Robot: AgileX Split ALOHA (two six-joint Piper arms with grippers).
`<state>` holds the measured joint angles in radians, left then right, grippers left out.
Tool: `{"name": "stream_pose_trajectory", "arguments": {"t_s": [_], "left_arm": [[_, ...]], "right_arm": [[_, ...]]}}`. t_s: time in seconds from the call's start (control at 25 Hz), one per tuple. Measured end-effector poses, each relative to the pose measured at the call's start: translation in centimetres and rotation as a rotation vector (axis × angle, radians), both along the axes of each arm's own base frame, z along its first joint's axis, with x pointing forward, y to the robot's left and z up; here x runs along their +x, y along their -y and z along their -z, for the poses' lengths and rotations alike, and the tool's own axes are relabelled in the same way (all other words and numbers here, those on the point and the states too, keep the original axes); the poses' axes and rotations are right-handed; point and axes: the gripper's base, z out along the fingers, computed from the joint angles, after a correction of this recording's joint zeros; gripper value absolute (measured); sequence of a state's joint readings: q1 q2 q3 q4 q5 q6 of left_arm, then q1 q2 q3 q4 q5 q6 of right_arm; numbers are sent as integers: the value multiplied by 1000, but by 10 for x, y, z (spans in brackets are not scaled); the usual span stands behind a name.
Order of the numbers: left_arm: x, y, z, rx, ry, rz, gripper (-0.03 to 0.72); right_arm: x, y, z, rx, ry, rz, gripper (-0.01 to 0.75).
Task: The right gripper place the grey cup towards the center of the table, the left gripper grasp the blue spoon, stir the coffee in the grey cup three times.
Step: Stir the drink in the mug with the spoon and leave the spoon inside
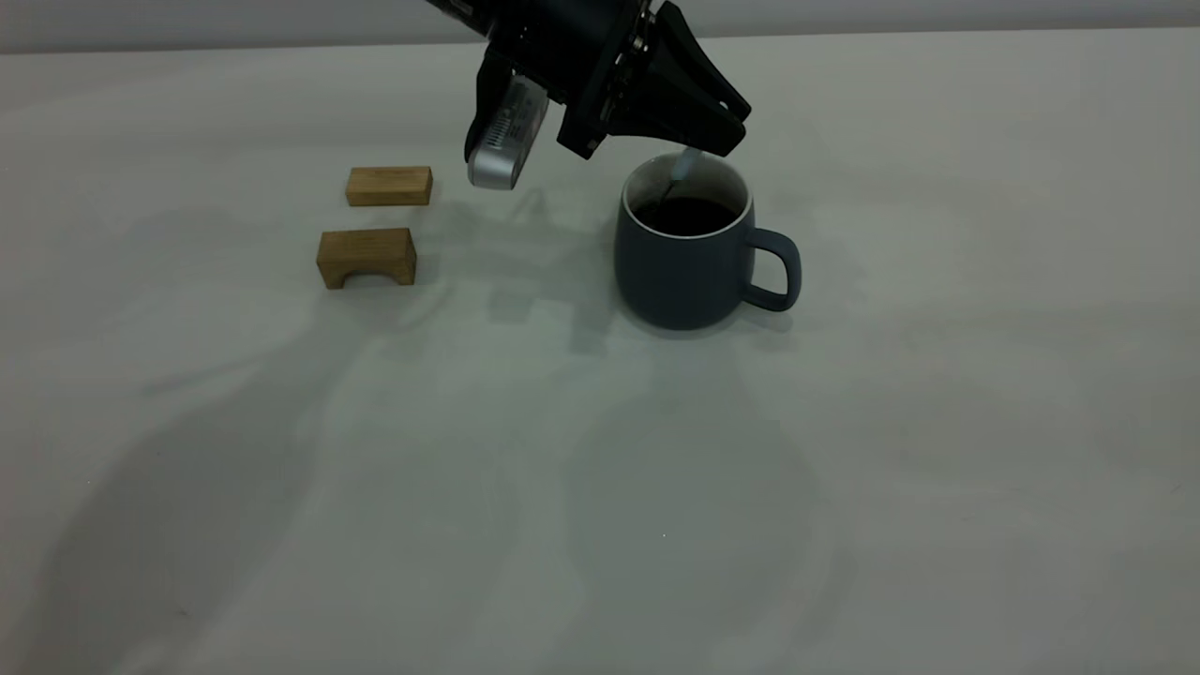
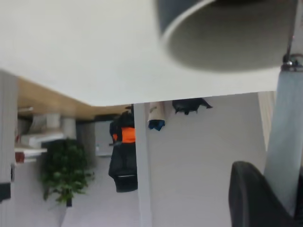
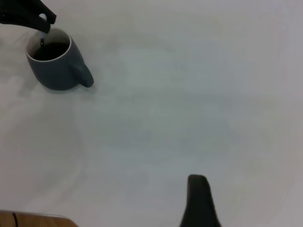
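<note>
Left gripper (image 1: 717, 141) fingers closed on the blue spoon (image 1: 687, 167), hovering just over the far rim of the grey cup (image 1: 689, 272); spoon neck dips into the coffee (image 1: 686, 216). Risks: handle slipping or twisting in the pinch, bowl catching the wall and dragging or tipping the cup, coffee slopping onto the table (image 1: 600, 487). Cup is dark slate, white inside, upright near table centre, handle toward the right arm's side. Right gripper (image 3: 199, 201) well apart from the cup; fingers wide open.

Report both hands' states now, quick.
Left hand: shut on the blue spoon, dipped in the grey cup.
Right hand: away from the cup; wide open.
</note>
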<state>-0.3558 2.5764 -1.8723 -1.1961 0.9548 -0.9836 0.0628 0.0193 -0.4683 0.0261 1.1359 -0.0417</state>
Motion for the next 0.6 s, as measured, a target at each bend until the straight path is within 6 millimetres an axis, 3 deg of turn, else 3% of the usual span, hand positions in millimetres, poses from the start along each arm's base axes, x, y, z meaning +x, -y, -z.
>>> {"name": "stream_pose_trajectory", "arguments": {"t_s": [0.28, 0.6], "left_arm": [[0, 10, -7, -161, 94, 31, 166], [-12, 17, -8, -176, -144, 22, 166]], "right_arm": [[0, 0, 0, 0, 0, 0, 592], [0, 0, 0, 0, 0, 0, 592]]}}
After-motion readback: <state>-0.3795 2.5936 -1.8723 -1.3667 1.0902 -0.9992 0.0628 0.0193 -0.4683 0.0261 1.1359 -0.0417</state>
